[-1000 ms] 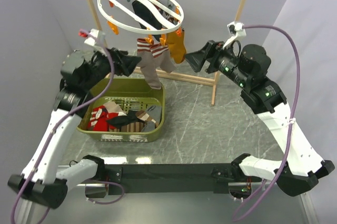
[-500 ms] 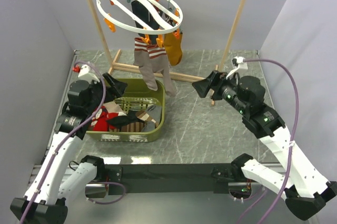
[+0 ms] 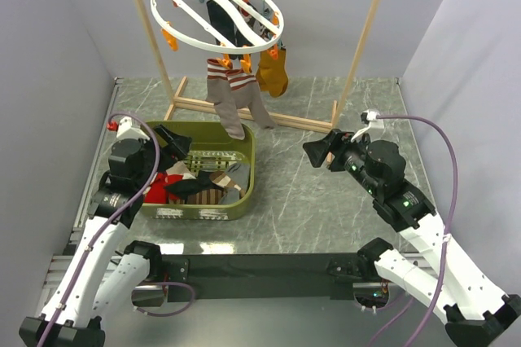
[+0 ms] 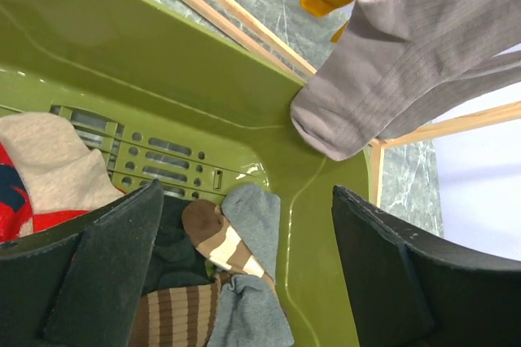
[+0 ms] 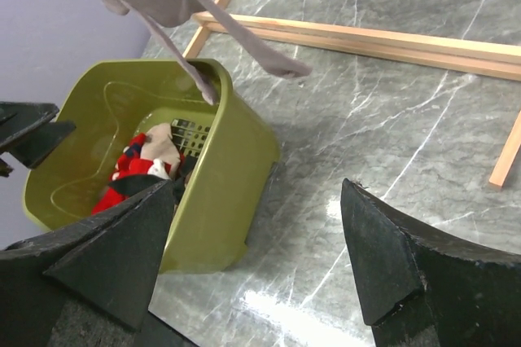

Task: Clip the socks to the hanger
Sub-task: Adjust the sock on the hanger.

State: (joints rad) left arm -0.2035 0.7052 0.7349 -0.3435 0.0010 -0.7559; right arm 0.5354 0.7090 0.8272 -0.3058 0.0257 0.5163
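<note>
Clipped by their striped cuffs, the socks (image 3: 234, 98) hang from the hanger (image 3: 216, 9) above a green basket (image 3: 195, 210), the left gripper (image 3: 175, 145) and right gripper (image 3: 319, 150) both wide apart, empty, apparently finished.

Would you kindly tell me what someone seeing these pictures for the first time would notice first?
The white oval hanger on the wooden rack at the back stands out, with taupe socks with striped cuffs dangling from it beside a mustard sock. Below, at the left, an olive-green basket holds mixed socks. The open left gripper hangs over its left side, and the open right gripper is off to the right.
</note>
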